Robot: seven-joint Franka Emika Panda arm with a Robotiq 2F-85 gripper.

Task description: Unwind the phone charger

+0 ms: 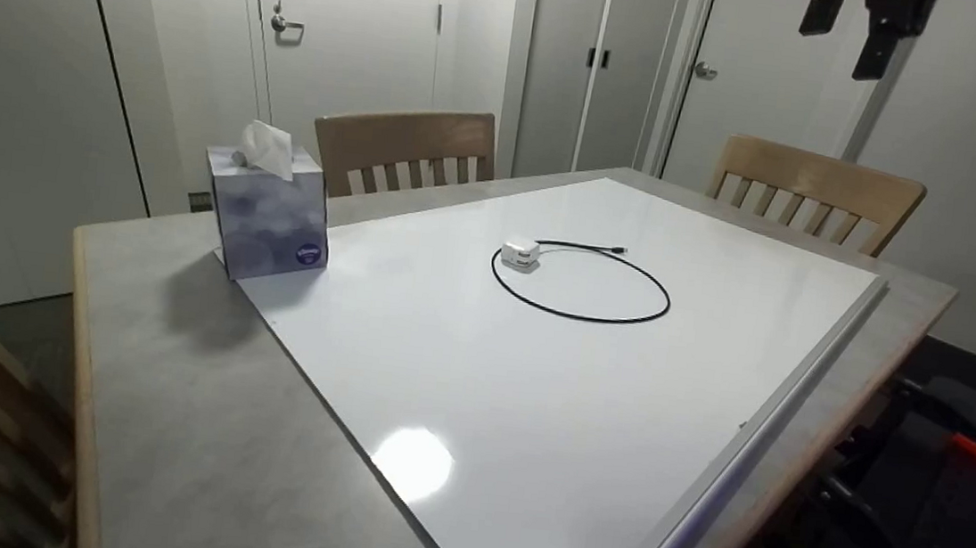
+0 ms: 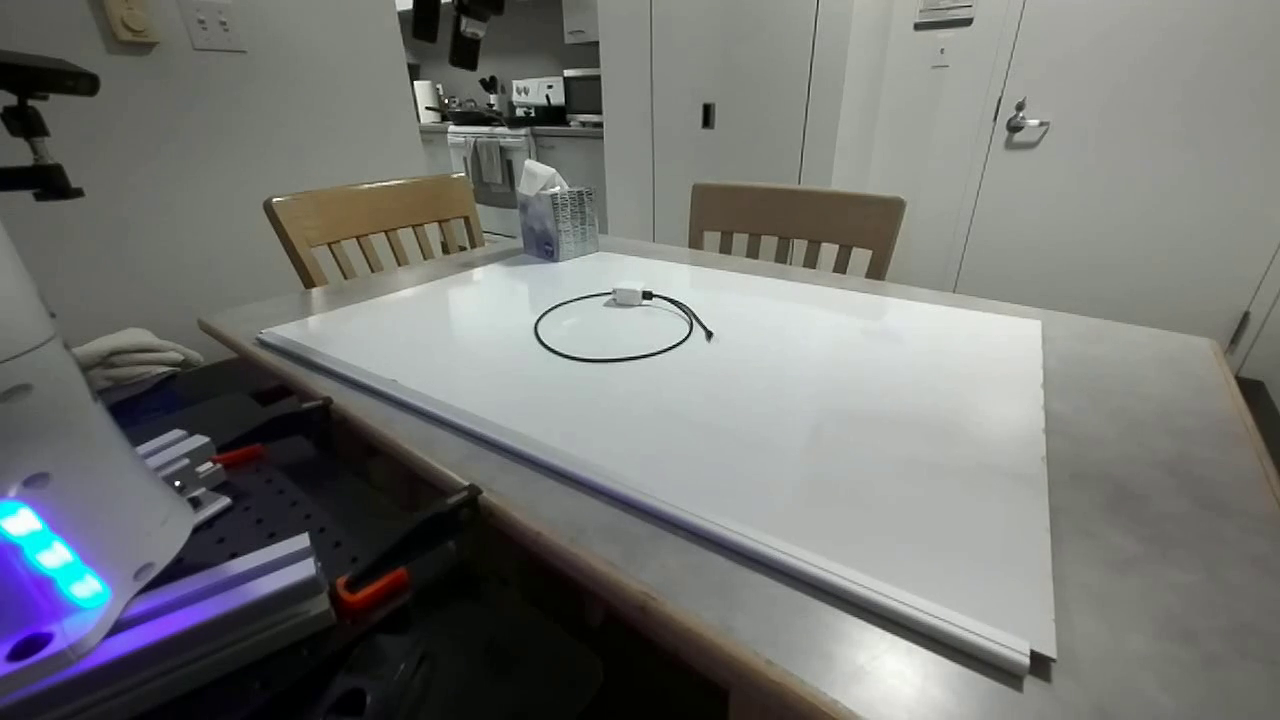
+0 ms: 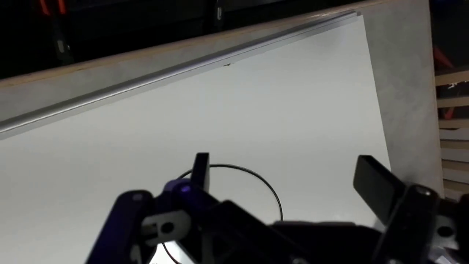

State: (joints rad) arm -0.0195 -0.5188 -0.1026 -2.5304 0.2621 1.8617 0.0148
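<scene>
1. Because the phone charger (image 1: pixel 593 320) lies in one loose loop on the white board (image 1: pixel 529 403), and its cord (image 2: pixel 612 360) seems to cross itself near the dark tip (image 1: pixel 619 250), a wrong pull could make a tangle.
2. Nothing holds the white plug (image 1: pixel 520 252) down, so a tug could drag everything along, loop and all.
3. The gripper (image 3: pixel 284 165) hangs high above, its fingers (image 3: pixel 377 189) wide apart with nothing between; the cord is so thin that they may miss it or bump the board.
4. A big swing could knock the tissue box (image 1: pixel 270 213) by the board's corner.
</scene>
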